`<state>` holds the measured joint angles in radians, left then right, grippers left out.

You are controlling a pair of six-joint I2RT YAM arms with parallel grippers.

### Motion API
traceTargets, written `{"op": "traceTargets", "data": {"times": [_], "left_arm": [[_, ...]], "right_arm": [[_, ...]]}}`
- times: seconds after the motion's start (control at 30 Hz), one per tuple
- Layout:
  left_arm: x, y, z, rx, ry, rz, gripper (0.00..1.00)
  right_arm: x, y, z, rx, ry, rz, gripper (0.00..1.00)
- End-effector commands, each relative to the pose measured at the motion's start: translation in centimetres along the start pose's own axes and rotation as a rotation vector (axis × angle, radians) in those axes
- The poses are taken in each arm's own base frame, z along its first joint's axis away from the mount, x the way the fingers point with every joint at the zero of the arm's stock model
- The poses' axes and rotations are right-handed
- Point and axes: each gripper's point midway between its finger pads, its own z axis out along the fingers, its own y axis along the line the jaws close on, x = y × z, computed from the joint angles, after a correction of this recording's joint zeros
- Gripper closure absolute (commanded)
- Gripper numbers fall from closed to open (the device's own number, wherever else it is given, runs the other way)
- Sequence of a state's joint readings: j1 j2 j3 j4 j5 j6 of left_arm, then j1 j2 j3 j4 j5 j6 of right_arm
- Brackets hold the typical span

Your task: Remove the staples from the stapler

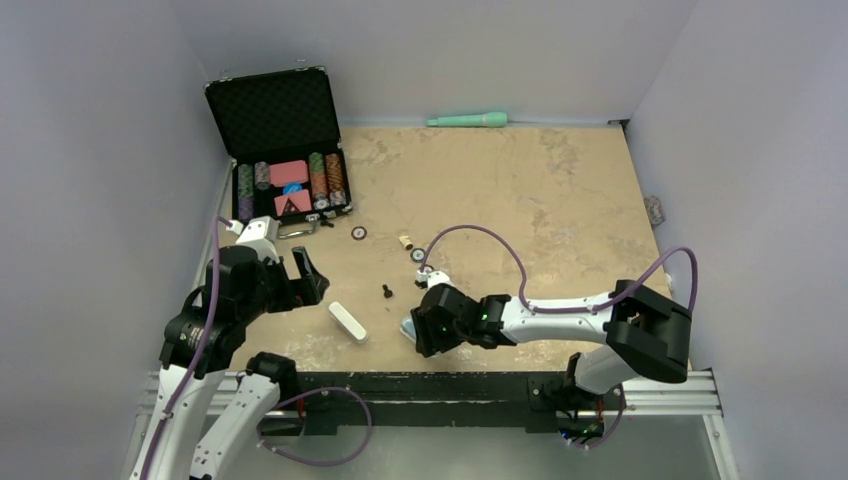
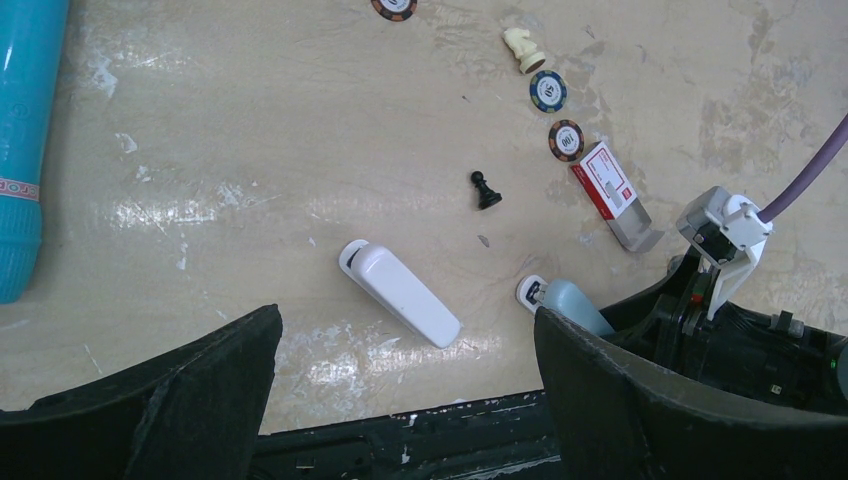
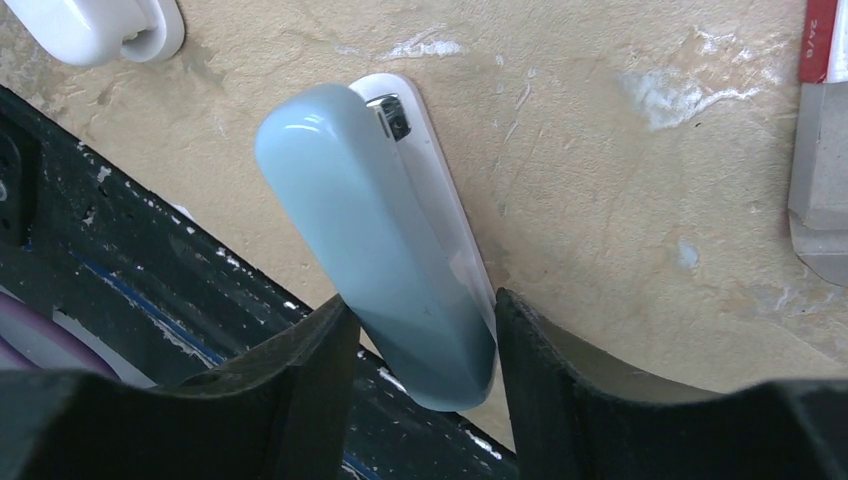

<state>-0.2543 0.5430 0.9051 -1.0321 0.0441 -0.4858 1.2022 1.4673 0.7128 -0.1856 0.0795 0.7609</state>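
Far left on the table [image 1: 560, 200], an open poker chip case [image 1: 275, 115] stands against the wall, chips racked in its tray. Near of it my left gripper [image 2: 405, 330] hangs over the tabletop, jaws spread wide, holding nothing. Just right of it a white stapler [image 1: 348, 322] lies flat at an angle, close to the near edge, touching nothing. A black chess pawn [image 1: 385, 291] lies on its side right of that and a bit farther back. Beyond the pawn: a cream chess piece [image 2: 522, 48] lying on its side, then two loose poker chips [image 2: 547, 90], one past the other. A red-and-white staple box [image 2: 605, 180] lies next to the nearer chip, one end open. Right of the white stapler, at the near edge, the light-blue stapler [image 3: 380, 220] lies closed on its white base. My right gripper [image 3: 420, 305] is closing on its near end, one finger on each side. Far back by the wall lies a teal tube [image 1: 468, 120].
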Motion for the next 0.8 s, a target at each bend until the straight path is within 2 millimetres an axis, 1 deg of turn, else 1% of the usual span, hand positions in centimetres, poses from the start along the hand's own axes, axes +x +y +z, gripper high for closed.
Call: {"op": "traceTargets", "data": {"times": [0.0, 0.07, 0.2, 0.33, 0.43, 0.63, 0.77], "left_arm": [[-1.1, -0.1, 0.0, 0.005, -0.045, 0.006, 0.0], [-1.1, -0.1, 0.1, 0.005, -0.044, 0.006, 0.0], [-1.0, -0.2, 0.1, 0.006, -0.042, 0.007, 0.0], [-1.1, -0.2, 0.1, 0.009, -0.043, 0.007, 0.0], [-1.0, -0.2, 0.1, 0.01, -0.039, 0.006, 0.0], [-1.0, -0.3, 0.2, 0.012, -0.038, 0.008, 0.0], [-1.0, -0.3, 0.1, 0.014, -0.038, 0.008, 0.0]], "right_arm": [[-0.3, 0.4, 0.1, -0.007, -0.022, 0.017, 0.48], [0.0, 0.3, 0.3, -0.002, -0.015, 0.018, 0.49], [0.2, 0.2, 0.4, 0.008, -0.007, 0.019, 0.49], [0.4, 0.2, 0.4, 0.017, -0.005, 0.022, 0.42], [0.5, 0.2, 0.4, 0.026, -0.006, 0.025, 0.4], [1.0, -0.3, 0.6, 0.076, 0.009, 0.02, 0.41], [1.2, -0.1, 0.9, 0.095, 0.017, 0.009, 0.43]]}}
